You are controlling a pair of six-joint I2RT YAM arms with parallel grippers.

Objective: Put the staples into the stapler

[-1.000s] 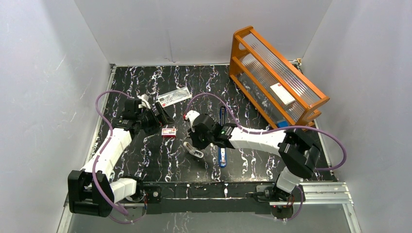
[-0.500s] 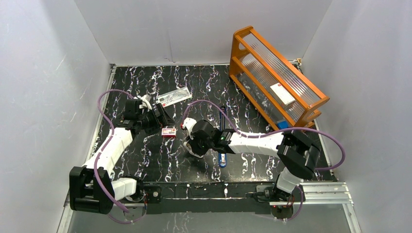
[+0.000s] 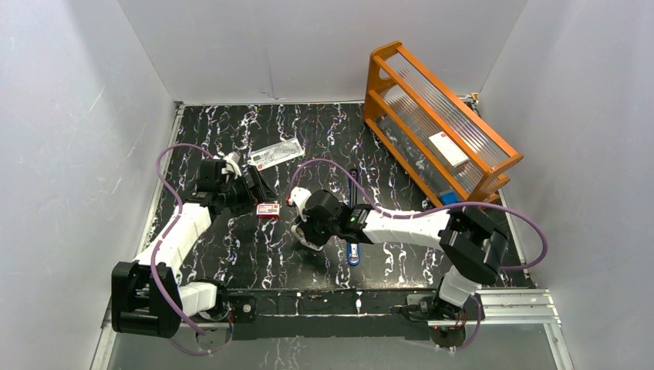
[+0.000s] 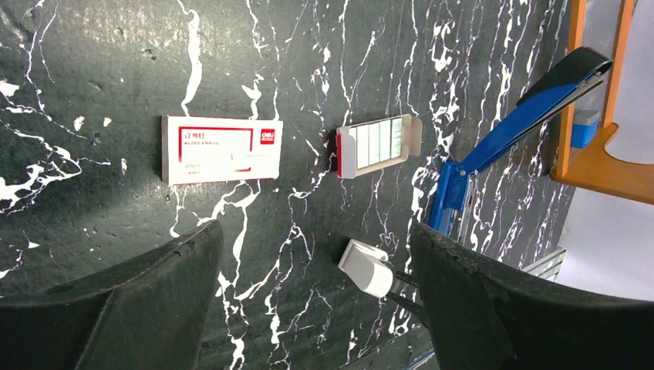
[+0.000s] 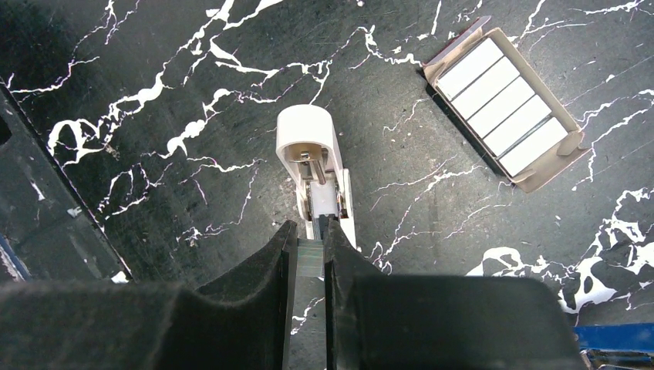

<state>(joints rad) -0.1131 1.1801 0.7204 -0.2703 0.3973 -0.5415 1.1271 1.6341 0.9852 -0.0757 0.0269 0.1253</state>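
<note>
Seen from above, a black marbled worktop (image 3: 231, 254) fills the middle of the frame, with an orange rack (image 3: 436, 116) at the upper right. The left arm rises from the lower left corner and bends toward the upper middle left. Its left hand (image 3: 253, 187) hangs above the worktop just left of a red and white box (image 3: 268, 209). In the left wrist view its two black fingers (image 4: 154, 285) stand wide apart, released and holding nothing.

The right arm starts at the lower right and stretches low across the frame toward the centre, with its wrist tipped down. The right hand (image 3: 303, 231) is just above the worktop, below and right of the box. In the right wrist view its fingers are nearly together, pinching a narrow grey strip (image 5: 310, 260). I cannot tell whether that strip is staples. The fingertips are at the near end of a small white gadget (image 5: 310, 154) lying at the centre of that frame.

The staples (image 5: 503, 108) lie as five silver strips side by side in an open cardboard tray, at the upper right of the right wrist view and apart from the hand. The blue stapler (image 3: 352, 251) lies opened out on the worktop just right of centre in the overhead view. The right forearm crosses over its middle.
</note>
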